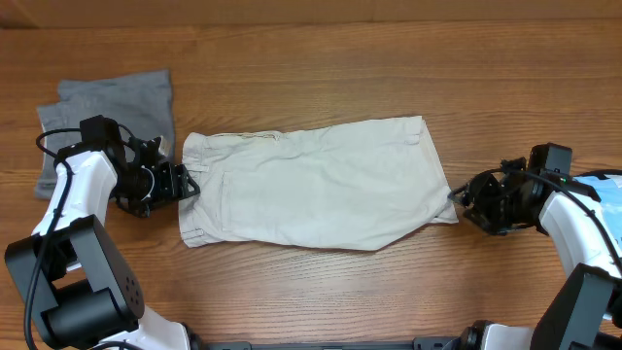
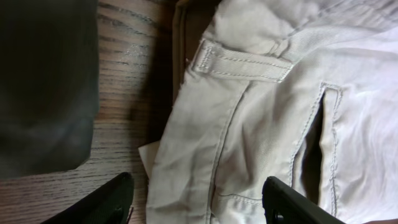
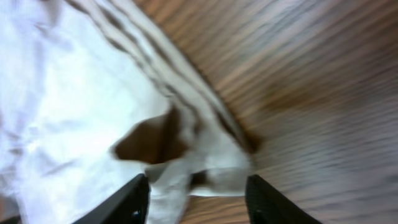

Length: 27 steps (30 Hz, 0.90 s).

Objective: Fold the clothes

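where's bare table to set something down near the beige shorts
Free: the table above the beige shorts, right of the grey garment; the strip below them at the near edge. Crowded: both short ends, where left pincer and right pincer sit.

The shorts (image 1: 311, 185) are cream woven cloth, matt, with a fine twill rib and raised stitched seams. The bench (image 1: 321, 58) is brown wood with clear grain and a faint sheen. The grey garment (image 1: 117, 102) near the bench's left edge looks like soft, matt knit. The left hand (image 1: 188, 185) has fingers (image 2: 109, 202) that look like black matt plastic. The left arm's shell (image 1: 83, 194) is smooth, glossy white.
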Motion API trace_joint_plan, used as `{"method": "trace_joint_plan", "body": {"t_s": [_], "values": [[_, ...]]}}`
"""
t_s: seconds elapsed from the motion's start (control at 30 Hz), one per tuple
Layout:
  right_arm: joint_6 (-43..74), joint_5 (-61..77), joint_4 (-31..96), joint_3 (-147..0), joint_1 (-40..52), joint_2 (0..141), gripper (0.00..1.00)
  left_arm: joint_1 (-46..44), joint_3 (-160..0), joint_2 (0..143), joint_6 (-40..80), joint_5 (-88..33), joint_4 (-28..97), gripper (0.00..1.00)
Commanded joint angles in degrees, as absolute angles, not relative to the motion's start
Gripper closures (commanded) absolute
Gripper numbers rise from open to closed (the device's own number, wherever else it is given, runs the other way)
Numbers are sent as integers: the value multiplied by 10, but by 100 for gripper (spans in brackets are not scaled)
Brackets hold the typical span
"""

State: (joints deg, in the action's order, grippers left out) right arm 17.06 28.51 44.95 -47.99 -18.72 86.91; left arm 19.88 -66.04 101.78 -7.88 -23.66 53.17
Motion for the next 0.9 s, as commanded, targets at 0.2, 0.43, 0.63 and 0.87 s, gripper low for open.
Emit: {"method": "trace_joint_plan", "body": {"t_s": [0.2, 0.43, 0.63, 0.87], "values": [[150, 334, 401, -485, -163, 863, 33, 172, -673, 1007, -81, -255, 517, 32], [162, 256, 414, -488, -138, 871, 96, 170, -673, 1007, -81, -253, 518, 37], [184, 210, 525, -555, -196, 859, 96, 173, -673, 1007, -81, -253, 516, 39], [202, 166, 582, -555, -202, 858, 62, 173, -674, 1007, -81, -258, 499, 41]]}}
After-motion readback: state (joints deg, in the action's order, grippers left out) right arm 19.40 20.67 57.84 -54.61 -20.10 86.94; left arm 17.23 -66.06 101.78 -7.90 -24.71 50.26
